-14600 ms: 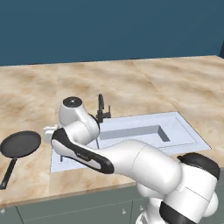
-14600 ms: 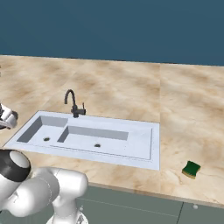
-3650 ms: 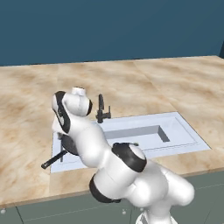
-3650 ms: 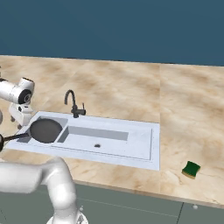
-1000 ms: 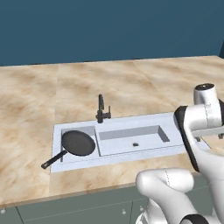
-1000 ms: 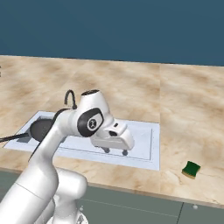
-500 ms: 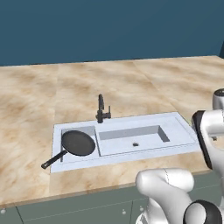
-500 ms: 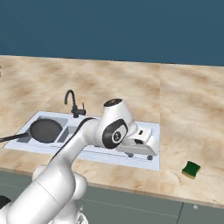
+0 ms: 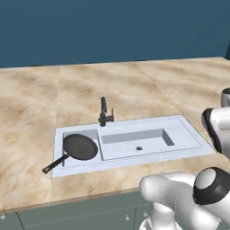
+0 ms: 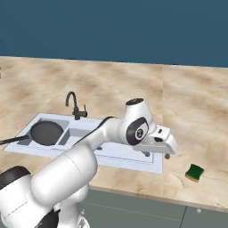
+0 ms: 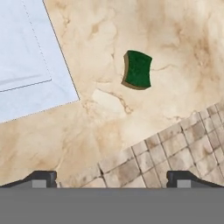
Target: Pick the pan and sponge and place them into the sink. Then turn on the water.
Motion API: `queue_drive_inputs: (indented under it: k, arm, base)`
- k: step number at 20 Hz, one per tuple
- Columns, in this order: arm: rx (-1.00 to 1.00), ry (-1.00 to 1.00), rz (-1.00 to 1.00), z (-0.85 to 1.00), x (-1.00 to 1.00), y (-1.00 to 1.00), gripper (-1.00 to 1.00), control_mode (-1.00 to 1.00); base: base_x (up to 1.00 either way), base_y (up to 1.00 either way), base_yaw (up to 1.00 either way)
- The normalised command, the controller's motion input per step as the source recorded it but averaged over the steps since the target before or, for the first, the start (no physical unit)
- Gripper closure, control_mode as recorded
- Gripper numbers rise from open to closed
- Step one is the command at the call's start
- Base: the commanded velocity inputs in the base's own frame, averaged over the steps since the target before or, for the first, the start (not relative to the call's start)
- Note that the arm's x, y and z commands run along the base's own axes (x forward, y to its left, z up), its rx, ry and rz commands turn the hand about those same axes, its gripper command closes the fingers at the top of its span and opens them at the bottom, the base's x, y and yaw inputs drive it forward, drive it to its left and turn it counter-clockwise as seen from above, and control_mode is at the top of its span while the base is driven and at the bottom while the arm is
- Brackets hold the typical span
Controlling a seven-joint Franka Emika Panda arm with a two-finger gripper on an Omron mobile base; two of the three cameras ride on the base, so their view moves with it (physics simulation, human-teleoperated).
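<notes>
A: Largest first. The marble counter [image 10: 196, 98] runs wide, and the sink [image 9: 188, 134] is set into it. What sits in the sink?

B: The pan [image 9: 81, 146] lies in the small left basin, its handle sticking out over the near-left rim. The long right basin holds nothing. The black faucet [image 9: 104, 113] stands at the far edge with no stream visible.

A: And the sponge?

B: The sponge [image 10: 194, 172] rests on the counter, green side up, right of the sink and near the counter's front edge, apart from the rim. In the hand view the sponge [image 11: 138, 69] sits flat and a little skewed, with the sink's corner to one side.

A: The gripper?

B: The gripper [image 10: 166, 153] hangs above the sink's right rim, between basin and sponge. In the hand view its fingertips [image 11: 43, 177] stand far apart with nothing between them, so the claw is released and carrying nothing.

A: The step in hand looks like the reach for the sponge. How should the arm do it well?

B: It should centre over the block, turn the wrist so the fingers square up to two opposite sides, then descend straight. It should pinch low on the yellow base and close gently, because the block probably squashes. The front edge is close, so a sideways nudge could push the sponge off.
</notes>
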Motion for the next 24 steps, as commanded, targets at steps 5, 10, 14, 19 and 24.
queue_drive_inputs:
  k: [5, 10, 14, 19, 24]
  arm:
    - [0.19, 0.0, 0.0, -0.26, 0.07, -0.6, -1.0, -1.0]
    - [0.21, 0.0, 0.0, -0.35, 0.15, -0.64, -1.0, -1.0]
    - [0.1, 0.01, 0.0, -0.2, 0.4, -0.46, -1.0, -1.0]
    - [0.02, 0.02, 0.0, -0.15, 0.44, -0.26, -1.0, -1.0]
    - [0.0, 0.0, 0.0, -0.25, 0.27, -0.17, -1.0, -1.0]
  base:
    - [0.0, 0.0, 0.0]
    - [0.0, 0.0, 0.0]
    - [0.0, 0.0, 0.0]
    - [0.0, 0.0, 0.0]
    - [0.0, 0.0, 0.0]
